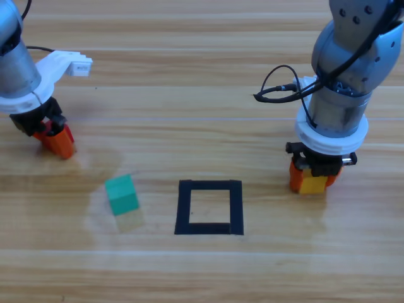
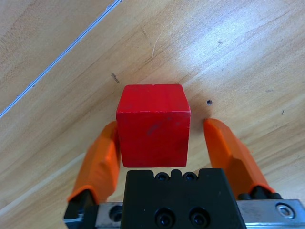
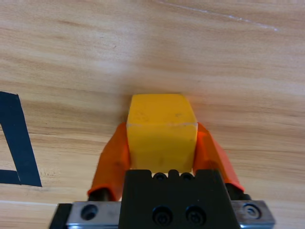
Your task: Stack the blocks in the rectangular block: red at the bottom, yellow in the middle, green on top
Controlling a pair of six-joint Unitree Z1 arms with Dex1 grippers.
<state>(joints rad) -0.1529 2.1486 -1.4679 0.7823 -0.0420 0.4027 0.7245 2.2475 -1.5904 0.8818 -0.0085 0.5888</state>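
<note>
Taking the black tape rectangle (image 1: 209, 207) on the wooden worktop (image 1: 189, 76) as our landmark, we start far to its left. There the left hand (image 1: 55, 140) is down at the worktop, above and well left of the rectangle. In the left wrist view we see the small solid red cube (image 2: 153, 125) sitting between its two orange jaws: one jaw lies against the cube's side, the other stands off with wood showing in the gap, so the left hand (image 2: 162, 143) is apart and not clamped.

Nearer the rectangle, just to its left, the small teal-green cube (image 1: 121, 194) rests alone on the worktop, touching neither hand nor tape.

The rectangle itself holds only bare wood inside its outline.

To its right, near but clear of the tape, the right hand (image 1: 310, 180) points straight down. We see the small solid yellow cube (image 1: 314, 184) low at the worktop between its jaws. The right wrist view shows both orange jaws pressed against the sides of the yellow cube (image 3: 162, 138), so the right hand (image 3: 162, 150) is clamped on it, with a corner of the tape (image 3: 18, 143) at that view's left edge.
</note>
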